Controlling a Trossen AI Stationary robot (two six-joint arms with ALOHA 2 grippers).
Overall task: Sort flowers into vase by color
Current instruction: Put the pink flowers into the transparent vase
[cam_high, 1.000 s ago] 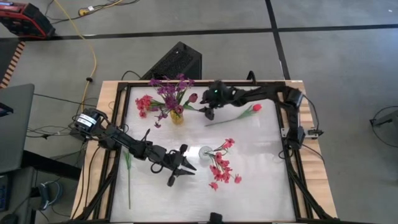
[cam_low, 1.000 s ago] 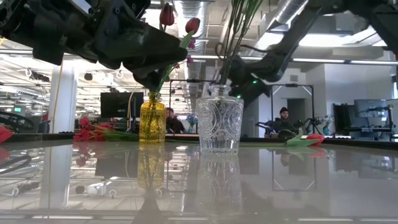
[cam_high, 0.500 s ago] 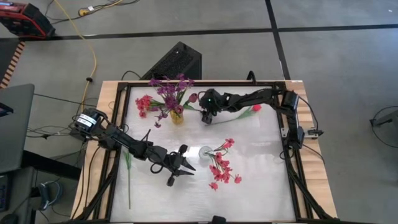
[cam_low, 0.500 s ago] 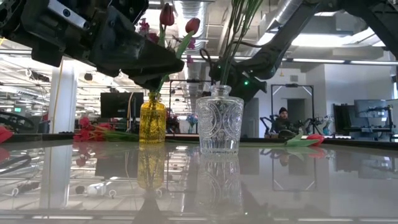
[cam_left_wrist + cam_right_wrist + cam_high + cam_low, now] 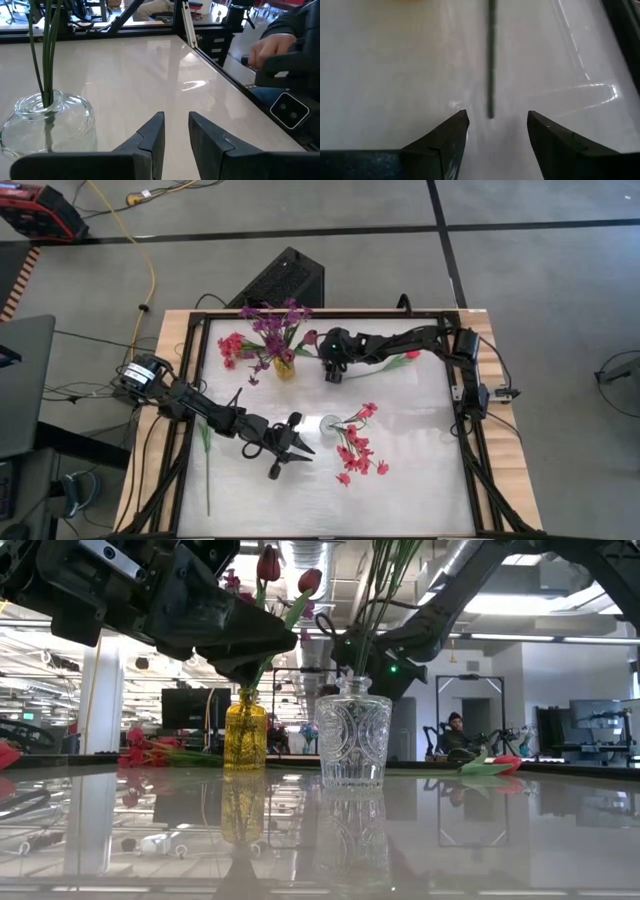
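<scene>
A yellow vase (image 5: 285, 366) near the far edge holds purple sprigs and a dark tulip. A clear glass vase (image 5: 330, 423) mid-table holds red-pink sprigs that droop toward the near right. A red tulip (image 5: 412, 353) lies on the table, its stalk running toward the yellow vase. My right gripper (image 5: 334, 373) hangs open over that stalk's free end (image 5: 491, 102), one finger on either side, apart from it. My left gripper (image 5: 297, 442) hovers open and empty just left of the clear vase (image 5: 47, 125). Another red-pink sprig (image 5: 231, 346) lies at the far left.
Another red tulip lies along the table's left edge. The black frame rail (image 5: 470, 430) runs round the table. A person's hand (image 5: 272, 47) shows beyond the table in the left wrist view. Bare tabletop lies to the near right (image 5: 430, 470).
My right gripper has turned and lowered over the free end of the red tulip's stalk near the yellow vase. The flowers and vases have stayed where they were.
</scene>
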